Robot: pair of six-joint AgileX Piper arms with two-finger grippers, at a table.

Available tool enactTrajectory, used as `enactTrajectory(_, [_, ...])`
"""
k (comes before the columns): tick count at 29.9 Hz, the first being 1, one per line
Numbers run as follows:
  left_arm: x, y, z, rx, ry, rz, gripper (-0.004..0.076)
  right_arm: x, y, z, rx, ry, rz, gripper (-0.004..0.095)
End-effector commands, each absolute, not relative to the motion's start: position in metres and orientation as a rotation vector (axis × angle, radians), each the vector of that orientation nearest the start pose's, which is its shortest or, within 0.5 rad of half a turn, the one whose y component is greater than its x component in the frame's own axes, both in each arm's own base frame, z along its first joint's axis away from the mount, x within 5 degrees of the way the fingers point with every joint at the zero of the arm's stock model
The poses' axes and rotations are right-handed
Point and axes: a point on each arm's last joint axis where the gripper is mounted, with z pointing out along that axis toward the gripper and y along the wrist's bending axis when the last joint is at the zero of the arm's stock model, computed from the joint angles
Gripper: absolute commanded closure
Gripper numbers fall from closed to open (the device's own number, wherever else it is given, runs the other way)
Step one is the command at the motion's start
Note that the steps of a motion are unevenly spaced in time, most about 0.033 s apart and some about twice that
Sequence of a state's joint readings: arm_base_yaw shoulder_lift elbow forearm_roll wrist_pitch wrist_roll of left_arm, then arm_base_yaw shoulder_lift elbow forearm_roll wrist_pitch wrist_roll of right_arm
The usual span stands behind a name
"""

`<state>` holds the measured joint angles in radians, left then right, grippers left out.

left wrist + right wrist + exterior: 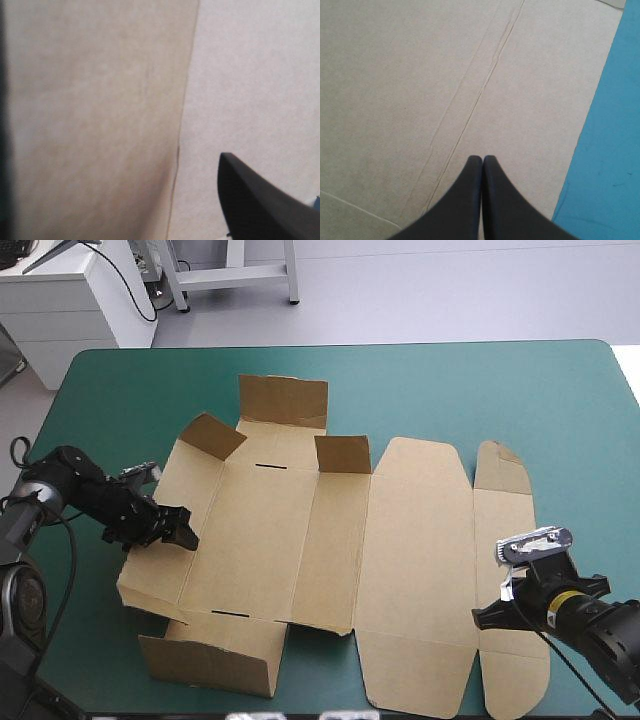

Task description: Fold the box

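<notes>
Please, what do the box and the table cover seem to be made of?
The box: brown board, matte, likely cardboard; it shows pressed crease lines and cut slots. The table cover: teal-green, smooth, matte; perhaps fabric or rubber mat, unclear.

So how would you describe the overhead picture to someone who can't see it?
A brown box, cut and creased, lies mostly flat on a teal-green table, with a few flaps on its left half raised. The left gripper, open, is at its left edge; the right gripper, shut, is over its near right corner.
</notes>
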<state>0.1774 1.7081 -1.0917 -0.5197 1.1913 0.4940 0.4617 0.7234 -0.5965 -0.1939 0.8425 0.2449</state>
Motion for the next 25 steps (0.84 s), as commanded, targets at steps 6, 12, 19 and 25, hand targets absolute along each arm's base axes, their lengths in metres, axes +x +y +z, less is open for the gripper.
enactTrajectory(6, [0.281, -0.005, 0.248, 0.177, 3.007, -0.801, 0.0718, 0.119, 0.043, 0.293, -0.36, 2.333, 0.084, 0.0924])
enactTrajectory(12, [0.271, -0.01, 0.268, 0.229, 2.951, -0.751, 0.072, 0.119, 0.043, 0.293, -0.36, 2.333, 0.084, 0.0924])
enactTrajectory(19, [0.278, -0.048, 0.297, 0.629, 2.903, -0.433, 0.0731, 0.119, 0.043, 0.293, -0.36, 2.339, 0.081, 0.0924])
enactTrajectory(25, [0.285, -0.09, 0.334, 1.055, 2.69, 0.118, 0.0731, 0.119, 0.043, 0.293, -0.355, 2.343, 0.093, 0.0924])
